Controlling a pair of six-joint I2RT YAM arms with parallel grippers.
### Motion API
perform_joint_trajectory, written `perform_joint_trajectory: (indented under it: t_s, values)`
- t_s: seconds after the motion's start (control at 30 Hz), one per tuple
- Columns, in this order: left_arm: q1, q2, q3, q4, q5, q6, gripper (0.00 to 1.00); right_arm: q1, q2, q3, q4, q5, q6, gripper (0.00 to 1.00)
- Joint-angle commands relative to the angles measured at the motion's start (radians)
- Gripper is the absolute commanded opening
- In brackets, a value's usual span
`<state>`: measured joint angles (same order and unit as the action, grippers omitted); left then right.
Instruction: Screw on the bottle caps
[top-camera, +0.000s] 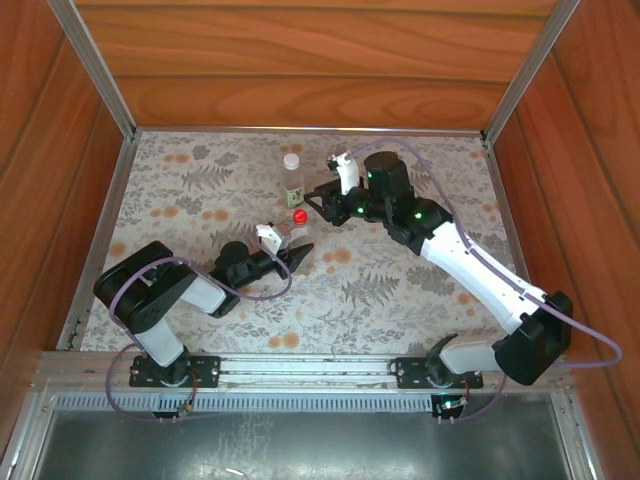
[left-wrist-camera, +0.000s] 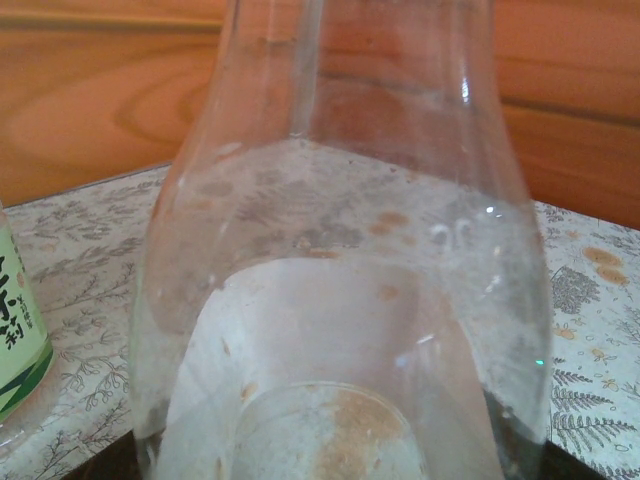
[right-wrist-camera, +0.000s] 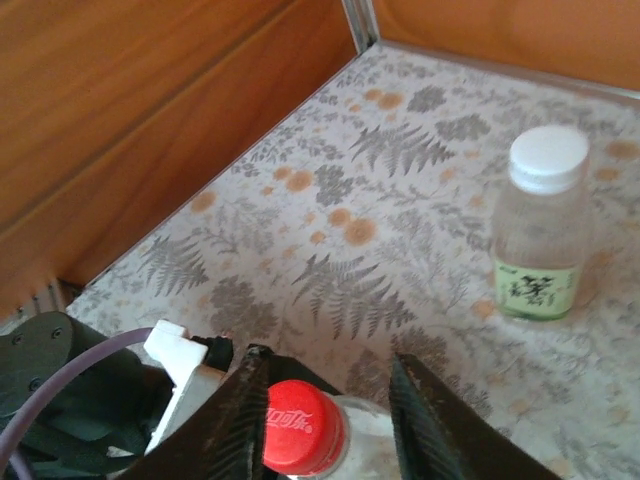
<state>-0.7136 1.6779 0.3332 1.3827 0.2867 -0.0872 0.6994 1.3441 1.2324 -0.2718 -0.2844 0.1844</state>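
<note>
The red-capped bottle (left-wrist-camera: 340, 300) is held upright near the middle of the tabletop (top-camera: 400, 290); it is clamped low on its clear body by the left claw (top-camera: 297, 252), which is reached in from the left. The red cap (right-wrist-camera: 300, 428) is seated on the bottle's neck; it is not yet straddled by the right claw (right-wrist-camera: 332, 362), whose jaws are spread apart; neither finger (right-wrist-camera: 245, 420) is pressed against the cap's side yet. The green-labelled bottle (right-wrist-camera: 540, 240) is stood upright just behind, apart from both claws; the white cap (right-wrist-camera: 548, 155) is seated on it; how tightly either cap is screwed cannot be told.
</note>
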Motion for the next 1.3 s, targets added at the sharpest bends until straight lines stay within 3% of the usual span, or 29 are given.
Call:
perform_joint_trajectory:
  t_s: [0.0, 0.73, 1.07, 1.27]
  values:
    - [0.008, 0.017, 0.018, 0.033, 0.021, -0.011, 0.5, -0.007, 0.036, 0.046, -0.11, -0.052, 0.043, 0.33]
    - [0.008, 0.023, 0.024, 0.033, 0.029, -0.022, 0.5, -0.021, 0.142, 0.111, -0.151, -0.18, 0.056, 0.26]
    - [0.009, 0.018, 0.024, 0.033, 0.022, -0.032, 0.5, -0.021, 0.135, 0.086, -0.173, -0.193, 0.05, 0.15]
    - [0.012, 0.023, 0.029, 0.034, 0.015, -0.045, 0.5, -0.021, 0.097, 0.052, -0.2, -0.202, 0.055, 0.13]
